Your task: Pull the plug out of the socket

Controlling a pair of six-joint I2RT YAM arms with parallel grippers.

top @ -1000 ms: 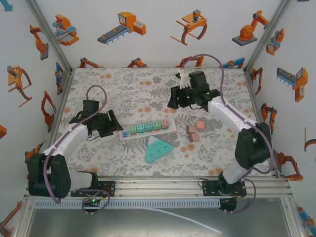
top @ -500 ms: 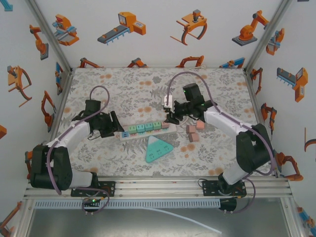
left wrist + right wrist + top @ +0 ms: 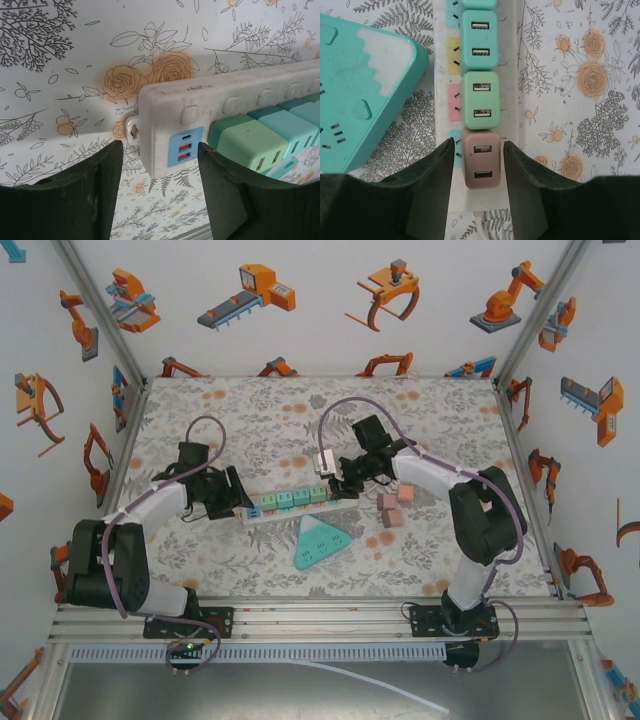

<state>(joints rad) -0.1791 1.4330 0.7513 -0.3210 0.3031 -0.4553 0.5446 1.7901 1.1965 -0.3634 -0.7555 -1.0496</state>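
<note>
**Item: plug [image 3: 480, 159], brown-pink, two USB ports.** Seated in the last outlet at the right end of the strip [image 3: 512, 75]. It sits flush and upright, in line with the green plug [image 3: 480, 100] and the teal plug [image 3: 478, 37] next along the row.

**Progress.** Judged early, since the plug is not yet pulled. Approach and alignment look done. The grip and the pull off the socket are left.

**Right gripper [image 3: 479, 145].** Over the strip's right end, with one finger on each side of the plug. A slim gap shows on both sides, so the jaws are apart and hold nothing.

**Left gripper [image 3: 160, 150].** At the strip's left end, beside the blue USB panel [image 3: 185, 147]. The fingers are spread and the strip's end lies between them, not clamped. It is judged to be placed for bracing.

**Condition.** The plug is a small, smooth block with rounded corners and little side face to grip. The strip is white and scuffed.

**Nearby.** Blocks [image 3: 388, 502] lie loose on the table beyond the strip's right end, and a teal triangle [image 3: 320, 540] lies just in front of it.
</note>
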